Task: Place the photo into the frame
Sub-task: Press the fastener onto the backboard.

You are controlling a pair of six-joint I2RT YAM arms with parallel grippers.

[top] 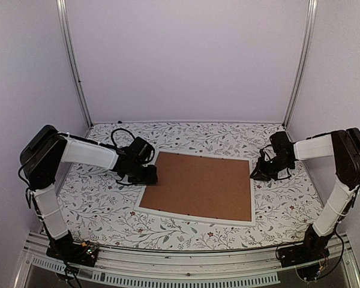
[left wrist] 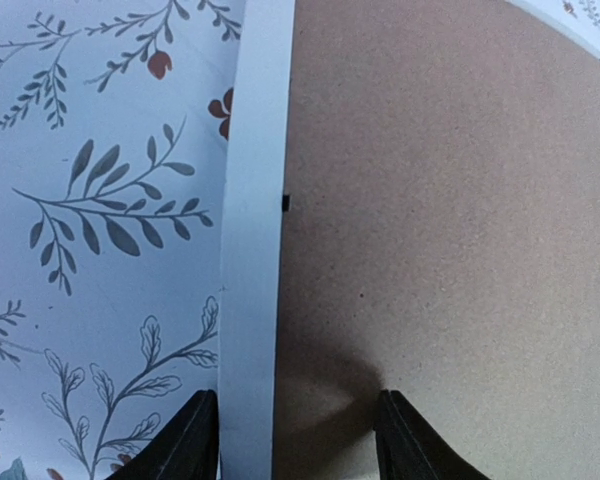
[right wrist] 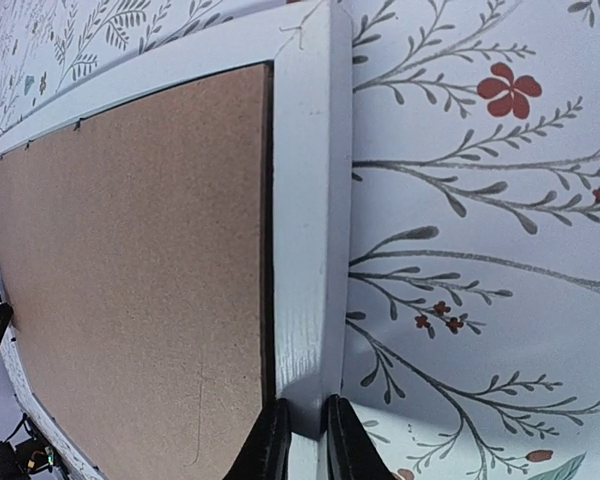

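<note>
The frame (top: 195, 214) lies flat on the floral cloth with its thin white rim up and a brown backing board (top: 198, 186) filling it. The photo is hidden. My left gripper (top: 145, 175) is at the frame's left edge. In the left wrist view it (left wrist: 295, 435) stands open astride the rim (left wrist: 252, 200), one finger over the cloth and the other over the board (left wrist: 450, 200). My right gripper (top: 259, 174) is at the frame's right edge. The right wrist view has it (right wrist: 305, 440) pinching the white rim (right wrist: 310, 200) beside the board (right wrist: 130, 280).
The floral tablecloth (top: 102, 204) covers the table around the frame. Pale walls and two metal posts (top: 75, 66) enclose the back and sides. Black cables loop behind the left arm (top: 117, 137).
</note>
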